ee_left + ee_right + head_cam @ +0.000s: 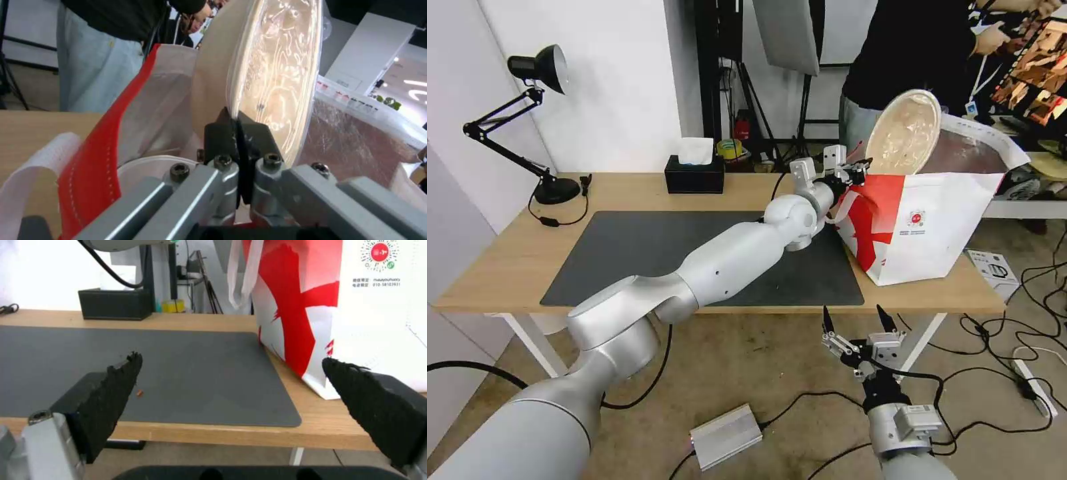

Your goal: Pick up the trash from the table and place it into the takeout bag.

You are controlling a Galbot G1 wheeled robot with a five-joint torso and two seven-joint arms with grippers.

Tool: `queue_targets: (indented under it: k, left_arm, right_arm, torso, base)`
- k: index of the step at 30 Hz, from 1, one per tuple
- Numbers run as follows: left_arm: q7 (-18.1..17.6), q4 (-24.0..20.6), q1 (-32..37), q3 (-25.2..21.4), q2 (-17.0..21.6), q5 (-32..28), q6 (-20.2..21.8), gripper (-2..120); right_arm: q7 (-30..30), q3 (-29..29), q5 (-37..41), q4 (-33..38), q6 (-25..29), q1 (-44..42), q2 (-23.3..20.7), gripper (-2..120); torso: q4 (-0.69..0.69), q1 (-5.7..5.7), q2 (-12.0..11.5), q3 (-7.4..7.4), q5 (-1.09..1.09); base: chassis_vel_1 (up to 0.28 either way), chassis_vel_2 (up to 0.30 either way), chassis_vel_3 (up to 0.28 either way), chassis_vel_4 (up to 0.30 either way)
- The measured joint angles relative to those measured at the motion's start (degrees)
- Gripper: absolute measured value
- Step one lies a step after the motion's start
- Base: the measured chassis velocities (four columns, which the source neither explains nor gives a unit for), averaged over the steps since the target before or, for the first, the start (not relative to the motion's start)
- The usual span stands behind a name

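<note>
My left gripper [862, 168] is stretched across the table [627, 193] to the takeout bag [934, 227] and is shut on the rim of a shallow beige bowl [906, 133]. The bowl stands on edge, tilted, at the bag's open mouth. Seen from the left wrist, the black fingertips [238, 133] pinch the bowl [276, 73] rim above the bag's silver foil lining [351, 143], and a white round rim [146, 165] shows inside the bag. My right gripper [857, 320] is held open in front of the table's front edge.
A black tissue box [694, 175] and a black desk lamp [527, 120] stand along the table's back edge. The dark grey mat [647, 247] lies bare under my left arm, with a small crumb [140, 393] on it. Cables and a metal box [726, 435] lie on the floor.
</note>
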Motion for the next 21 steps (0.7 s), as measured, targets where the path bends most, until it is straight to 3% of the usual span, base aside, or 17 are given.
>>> queue_targets:
  k: [6,21]
  left_arm:
    - [0.02,-0.61,-0.10,0.11,0.23,1.01,0.01,1]
    - [-0.19,-2.43,-3.20,2.16,1.94,0.74,-0.19,57]
  right_arm:
    - [0.00,0.00,0.00,0.00,0.00,0.00,0.00,100]
    - [0.00,0.00,0.00,0.00,0.00,0.00,0.00,100]
  torso:
    - [0.00,0.00,0.00,0.00,0.00]
    - [0.00,0.00,0.00,0.00,-0.01]
  base:
    - [0.000,0.000,0.000,0.000]
    - [0.000,0.000,0.000,0.000]
